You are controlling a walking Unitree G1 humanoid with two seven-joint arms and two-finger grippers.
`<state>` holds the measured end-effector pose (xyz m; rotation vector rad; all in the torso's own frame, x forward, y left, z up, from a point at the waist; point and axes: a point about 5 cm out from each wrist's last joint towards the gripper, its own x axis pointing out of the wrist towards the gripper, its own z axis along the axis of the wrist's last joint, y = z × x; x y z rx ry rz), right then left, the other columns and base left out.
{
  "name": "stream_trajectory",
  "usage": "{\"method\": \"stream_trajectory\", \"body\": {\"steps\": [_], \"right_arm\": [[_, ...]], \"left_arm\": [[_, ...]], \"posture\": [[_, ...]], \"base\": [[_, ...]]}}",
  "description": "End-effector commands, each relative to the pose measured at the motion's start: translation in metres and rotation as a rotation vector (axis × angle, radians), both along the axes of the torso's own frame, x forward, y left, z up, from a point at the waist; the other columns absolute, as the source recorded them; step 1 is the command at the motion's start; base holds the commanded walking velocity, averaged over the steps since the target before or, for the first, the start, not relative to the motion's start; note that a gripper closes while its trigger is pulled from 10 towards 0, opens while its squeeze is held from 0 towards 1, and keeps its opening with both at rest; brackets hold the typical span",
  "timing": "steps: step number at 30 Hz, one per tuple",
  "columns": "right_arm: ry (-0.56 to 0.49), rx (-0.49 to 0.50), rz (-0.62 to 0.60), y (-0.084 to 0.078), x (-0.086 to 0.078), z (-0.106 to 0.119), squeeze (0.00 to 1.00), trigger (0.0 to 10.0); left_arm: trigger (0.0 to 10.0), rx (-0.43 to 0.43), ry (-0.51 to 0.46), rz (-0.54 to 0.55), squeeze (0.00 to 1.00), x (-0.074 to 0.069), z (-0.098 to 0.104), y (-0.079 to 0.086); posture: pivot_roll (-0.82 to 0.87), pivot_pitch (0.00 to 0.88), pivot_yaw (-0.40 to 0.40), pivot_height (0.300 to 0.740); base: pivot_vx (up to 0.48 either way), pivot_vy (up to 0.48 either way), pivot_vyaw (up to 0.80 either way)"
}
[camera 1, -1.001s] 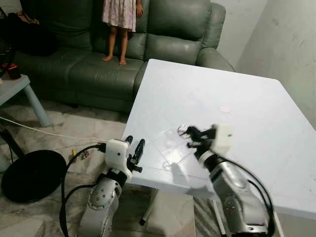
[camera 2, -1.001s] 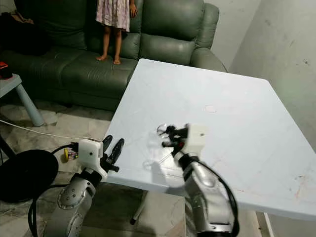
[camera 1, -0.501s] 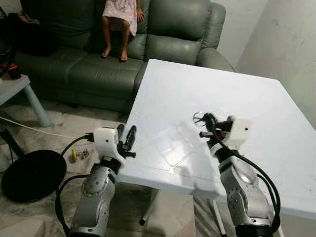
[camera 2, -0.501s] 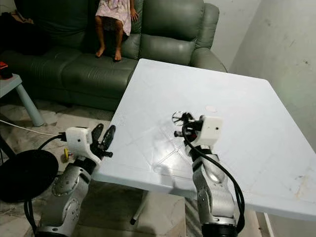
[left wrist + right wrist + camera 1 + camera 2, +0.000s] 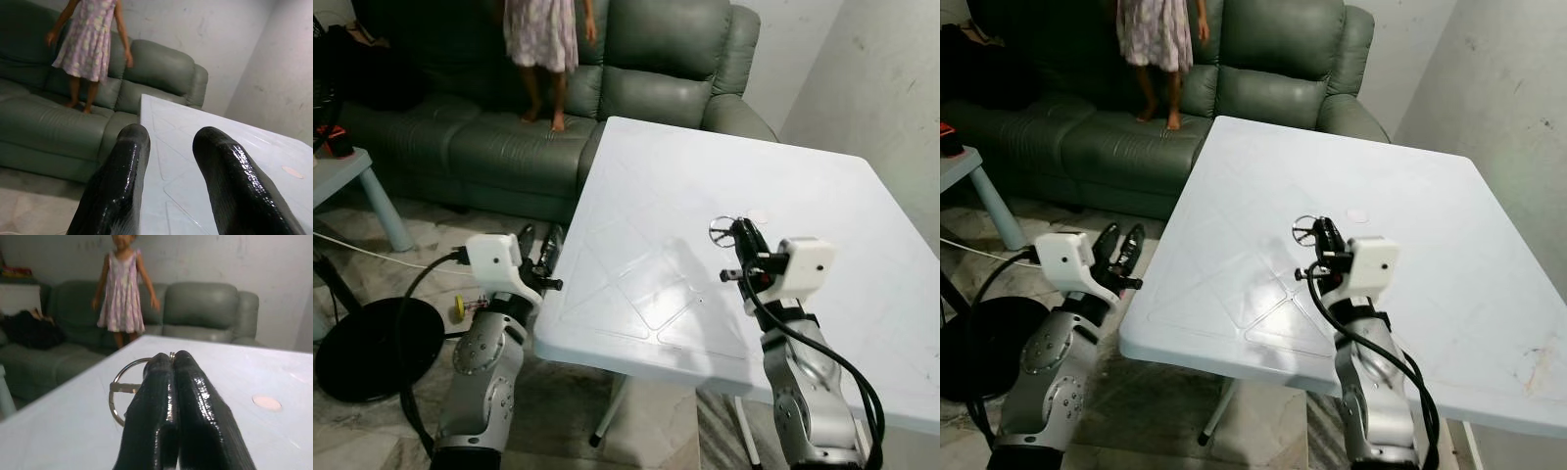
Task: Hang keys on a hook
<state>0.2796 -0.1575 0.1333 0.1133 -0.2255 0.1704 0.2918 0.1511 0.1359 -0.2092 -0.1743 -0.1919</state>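
There are two hands. The right hand (image 5: pixel 740 238) is up over the white desk (image 5: pixel 822 206), and its two black fingers (image 5: pixel 168 396) are pressed tight together. They pinch one round metal key ring (image 5: pixel 119 394). The ring sticks out to the side of the fingertips, and a small flat piece crosses the inside of it. I cannot count any keys on it. The ring is in the air, not lying on the desk.

A little past the right hand, one small round pale spot (image 5: pixel 266 402) sits on the desk top.

The left hand (image 5: pixel 537 253) is off the desk, just beside its near corner, above the floor. Its two fingers (image 5: pixel 122 176) are a little apart, with nothing between them.

Far beyond both hands there is one green sofa (image 5: pixel 646 69). One person in a flowery dress (image 5: pixel 88 41) stands on its seat. Below the left hand, on the floor, there is one round black thing (image 5: pixel 372 348) and one white cord (image 5: pixel 401 259). One small pale blue table (image 5: pixel 357 181) stands farther out on that side.
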Motion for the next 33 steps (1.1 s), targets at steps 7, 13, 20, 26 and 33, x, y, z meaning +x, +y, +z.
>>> {"method": "stream_trajectory", "body": {"steps": [7,13,20,26,33], "right_arm": [[0.086,-0.045,-0.051,-0.010,0.007,-0.009,0.00,10.0],[0.094,-0.060,-0.031,-0.008,0.008,-0.010,0.00,10.0],[0.116,-0.069,-0.024,-0.004,0.008,-0.014,0.00,10.0],[0.126,-0.084,-0.018,-0.002,0.008,-0.016,0.00,10.0],[0.132,-0.094,-0.015,-0.001,0.009,-0.017,0.00,10.0]], "left_arm": [[10.0,0.033,0.015,0.014,0.00,0.006,-0.002,0.001],[10.0,0.118,0.062,0.049,0.00,0.012,-0.008,0.007],[10.0,0.030,0.095,0.068,0.00,0.014,-0.009,0.014],[10.0,0.043,0.105,0.069,0.00,0.013,-0.010,0.015],[10.0,0.035,0.095,0.080,0.00,0.014,-0.007,0.016]], "posture": [[0.13,0.000,-0.108,0.740],[0.13,0.000,-0.107,0.740],[0.13,0.000,-0.107,0.740],[0.13,0.000,-0.106,0.740],[0.14,0.000,-0.106,0.740]], "base": [[0.000,0.000,-0.41],[0.000,0.000,-0.72],[0.000,0.000,-0.73],[0.000,0.000,-0.72],[0.000,0.000,-0.72]]}}
